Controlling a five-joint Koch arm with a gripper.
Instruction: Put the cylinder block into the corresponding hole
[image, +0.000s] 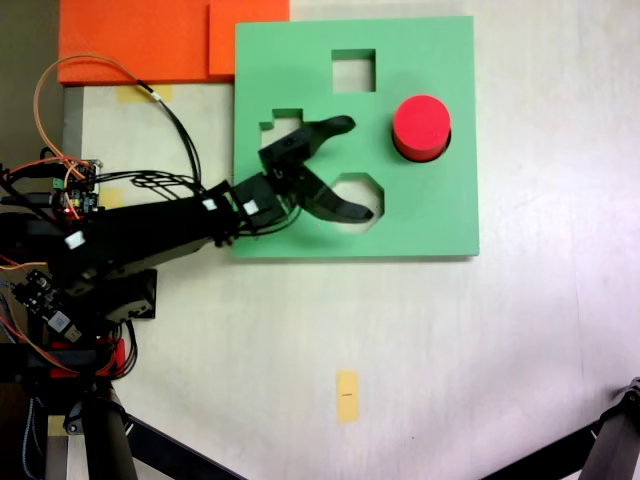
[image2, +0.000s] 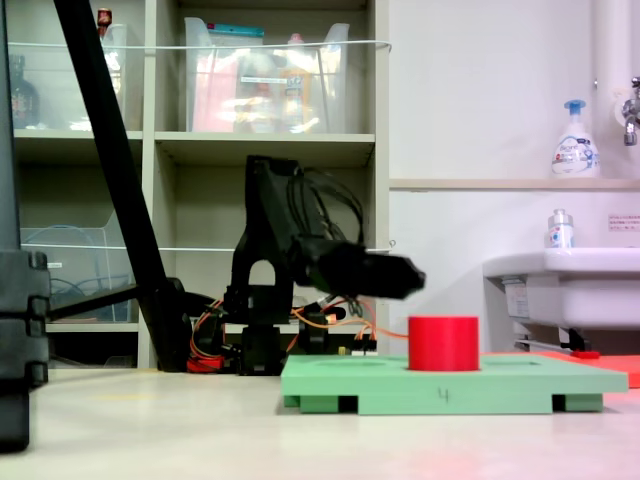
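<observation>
Pincer: the pincer (image: 365, 168) hangs over the middle of the green foam board (image: 440, 215) in a fixed view from above, its two black jaws spread wide apart with nothing between them; one tip points toward the square cutout, the other lies over the octagonal cutout (image: 360, 185).
Pincer, side look: in a fixed view from bench level the pincer (image2: 405, 275) hovers above the board (image2: 450, 385), clear of its top face and to the left of the red block.
Cylinder block: the cylinder block (image: 421, 127) stands upright at the round hole on the right part of the board, apart from both jaws; from the side the cylinder block (image2: 443, 343) rises well above the board's top face, so how far it sits into the hole cannot be told.
Corresponding hole: covered by the block; only a dark sliver shows at the block's edge.
Other cutouts: a square cutout (image: 353, 70) near the board's top edge, a stepped cutout partly under the arm.
Writing: a dark hand-drawn mark on the board's front edge, which looks like a "4" (image2: 443, 397).
Bench: pale bench (image: 520, 340) with a small yellow tape strip (image: 347, 395).
Orange foam: orange foam sheets (image: 140, 40) touch the board's top left corner.
Background: a pump bottle (image2: 575, 140) with a blue label too small to read, on a ledge above a white sink (image2: 560, 280).
</observation>
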